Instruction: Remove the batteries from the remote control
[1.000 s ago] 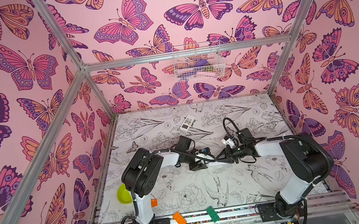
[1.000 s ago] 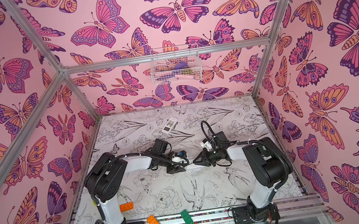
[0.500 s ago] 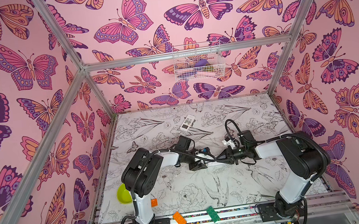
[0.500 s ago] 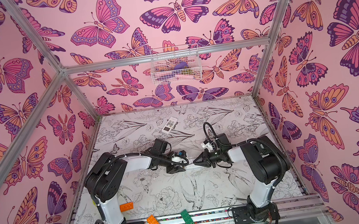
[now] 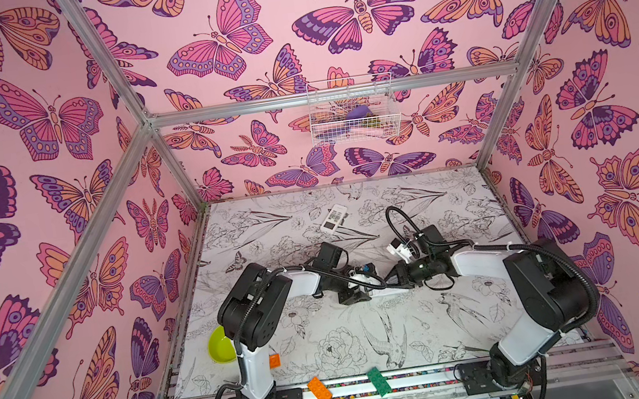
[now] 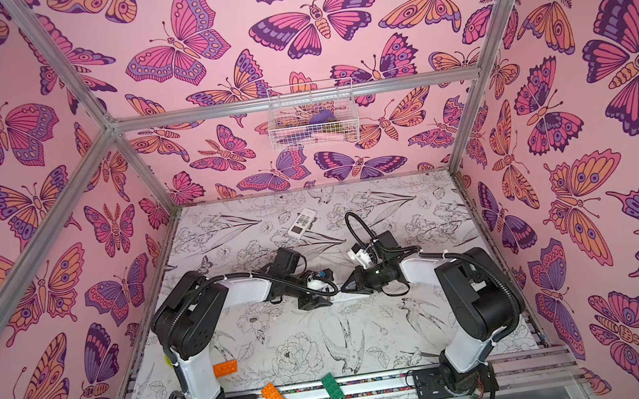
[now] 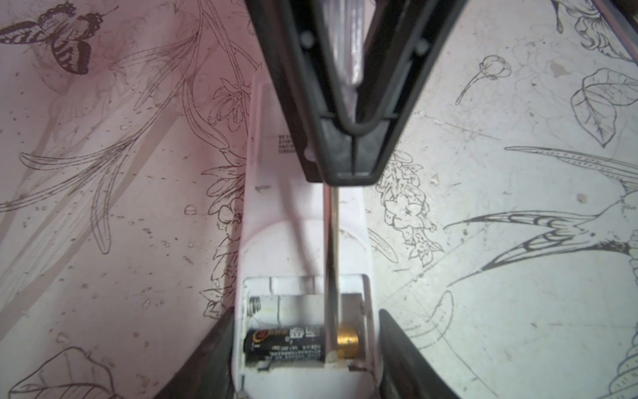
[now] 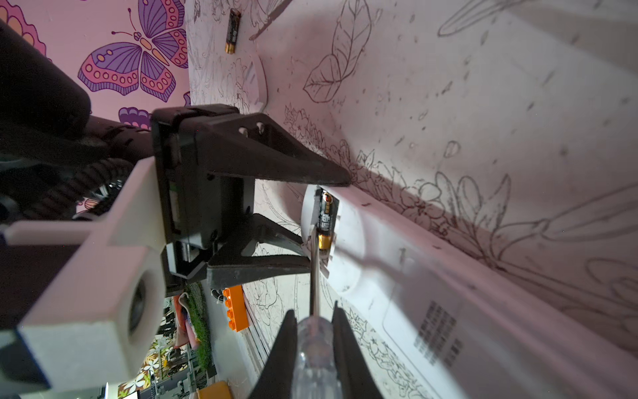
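Your right gripper (image 7: pixel 349 169) rose slightly, clamping the screwdriver (image 8: pixel 316 342) from three o'clock; left gripper (image 8: pixel 324 217) pinches the remote (image 7: pixel 297 241) — pry hard and the battery (image 7: pixel 286 342) could shoot off

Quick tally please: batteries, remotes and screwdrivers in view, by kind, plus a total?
Batteries: 2 (seated battery, loose battery)
Remotes: 2 (held remote, far remote)
Screwdrivers: 1 (screwdriver)
Total: 5
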Robot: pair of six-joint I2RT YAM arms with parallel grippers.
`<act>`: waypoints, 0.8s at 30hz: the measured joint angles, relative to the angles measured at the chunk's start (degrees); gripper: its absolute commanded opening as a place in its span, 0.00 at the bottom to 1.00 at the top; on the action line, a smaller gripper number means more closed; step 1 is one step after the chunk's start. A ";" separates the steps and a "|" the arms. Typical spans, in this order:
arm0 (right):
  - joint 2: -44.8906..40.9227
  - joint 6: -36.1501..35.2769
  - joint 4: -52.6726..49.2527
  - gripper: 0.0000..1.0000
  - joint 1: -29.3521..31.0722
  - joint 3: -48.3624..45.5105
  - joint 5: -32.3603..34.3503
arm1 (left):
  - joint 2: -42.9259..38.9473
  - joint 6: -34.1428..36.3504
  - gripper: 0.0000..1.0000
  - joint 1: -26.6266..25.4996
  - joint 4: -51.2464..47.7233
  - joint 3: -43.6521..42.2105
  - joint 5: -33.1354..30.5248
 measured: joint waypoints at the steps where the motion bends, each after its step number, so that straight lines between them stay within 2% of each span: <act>1: 0.00 1.20 1.88 0.00 -0.22 -1.01 -0.59 | 0.00 0.02 0.46 0.00 0.00 0.00 0.02; 4: 0.61 4.92 7.54 0.00 -1.20 -3.76 -2.80 | 0.00 0.04 0.46 0.00 0.02 0.00 0.02; 6: 0.76 5.42 7.08 0.00 -1.57 -3.63 -3.17 | 0.00 0.02 0.46 -0.02 0.07 0.00 0.07; 14: -10.08 -6.27 -2.54 0.00 -1.77 -1.55 -2.19 | 0.28 0.04 0.46 -0.92 0.55 -0.04 0.48; 24: -11.80 -15.32 -3.13 0.00 -2.05 -3.85 -1.40 | 0.37 0.24 0.46 -0.96 0.63 -0.04 0.76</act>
